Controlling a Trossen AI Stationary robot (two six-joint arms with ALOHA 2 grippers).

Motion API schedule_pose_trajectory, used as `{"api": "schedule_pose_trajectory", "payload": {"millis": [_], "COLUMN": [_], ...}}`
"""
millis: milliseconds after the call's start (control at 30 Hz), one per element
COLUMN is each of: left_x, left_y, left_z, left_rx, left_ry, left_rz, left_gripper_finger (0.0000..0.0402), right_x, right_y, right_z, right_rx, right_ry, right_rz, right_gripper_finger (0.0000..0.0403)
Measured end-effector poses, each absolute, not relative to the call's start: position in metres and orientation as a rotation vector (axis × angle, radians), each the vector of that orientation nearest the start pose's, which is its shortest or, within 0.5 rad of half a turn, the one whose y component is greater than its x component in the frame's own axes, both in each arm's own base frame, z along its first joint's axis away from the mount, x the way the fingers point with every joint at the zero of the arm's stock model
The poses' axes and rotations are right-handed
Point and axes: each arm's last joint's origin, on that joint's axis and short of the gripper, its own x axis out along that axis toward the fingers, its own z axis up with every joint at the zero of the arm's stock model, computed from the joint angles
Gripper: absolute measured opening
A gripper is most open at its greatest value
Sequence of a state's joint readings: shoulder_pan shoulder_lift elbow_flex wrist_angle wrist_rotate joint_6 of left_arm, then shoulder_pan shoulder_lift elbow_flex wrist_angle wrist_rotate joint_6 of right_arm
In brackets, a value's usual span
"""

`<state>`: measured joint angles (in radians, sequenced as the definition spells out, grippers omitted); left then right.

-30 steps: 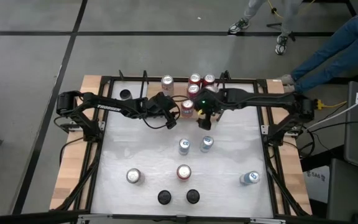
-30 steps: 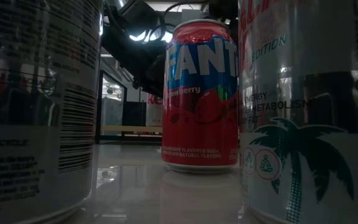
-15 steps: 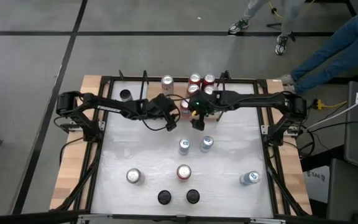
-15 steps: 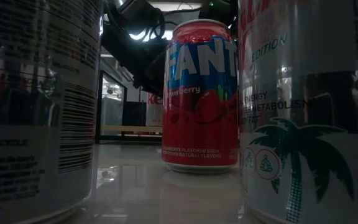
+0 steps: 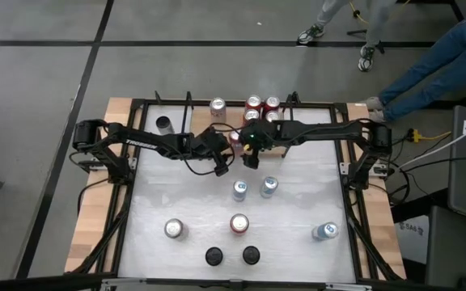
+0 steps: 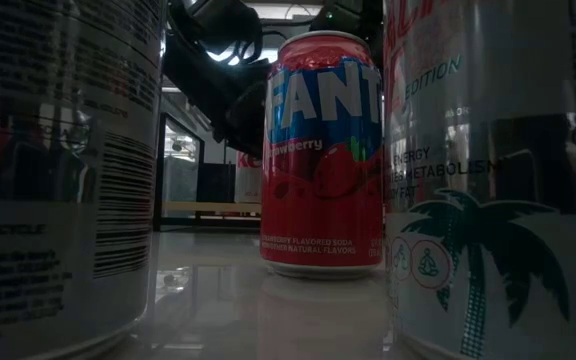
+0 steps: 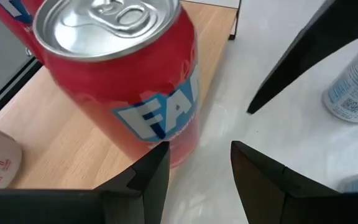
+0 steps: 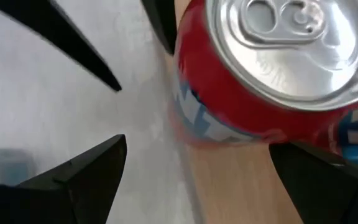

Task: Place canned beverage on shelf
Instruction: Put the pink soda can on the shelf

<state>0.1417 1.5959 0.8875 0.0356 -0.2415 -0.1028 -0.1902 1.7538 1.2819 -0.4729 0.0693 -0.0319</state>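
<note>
Right gripper shifted left, open beside red can.

Right gripper shifting leftward, closing in on red can by left gripper.

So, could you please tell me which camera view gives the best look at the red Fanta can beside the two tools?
The left wrist view: the red Fanta can shows lid, lettering and base on the shelf. The right wrist view crops it; the high view mostly hides it between the arms. The low view shows a different red can.
</note>
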Motion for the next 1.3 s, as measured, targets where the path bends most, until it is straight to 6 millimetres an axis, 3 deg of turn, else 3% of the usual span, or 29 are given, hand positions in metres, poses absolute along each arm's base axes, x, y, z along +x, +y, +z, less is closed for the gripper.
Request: {"api": "schedule_pose_trajectory", "payload": {"millis": [567, 900, 1300], "left_x": [0.321, 0.316, 0.326], "left_y": [0.063, 0.050, 0.027], "left_z": [0.195, 0.205, 0.204], "left_rx": [-0.048, -0.070, -0.174], "left_ry": [0.647, 0.651, 0.583], "left_rz": [0.498, 0.423, 0.282], "left_gripper_finger": [0.0163, 0.0163, 0.0163], "right_x": [0.367, 0.360, 0.341], "right_y": [-0.075, -0.073, -0.068], "right_z": [0.230, 0.231, 0.265], "right_rx": [-0.014, 0.005, 0.017], "right_ry": [0.897, 0.949, 0.891], "right_rz": [-0.308, -0.270, -0.252], "right_gripper_finger": [0.0383, 0.0383, 0.0383]}}
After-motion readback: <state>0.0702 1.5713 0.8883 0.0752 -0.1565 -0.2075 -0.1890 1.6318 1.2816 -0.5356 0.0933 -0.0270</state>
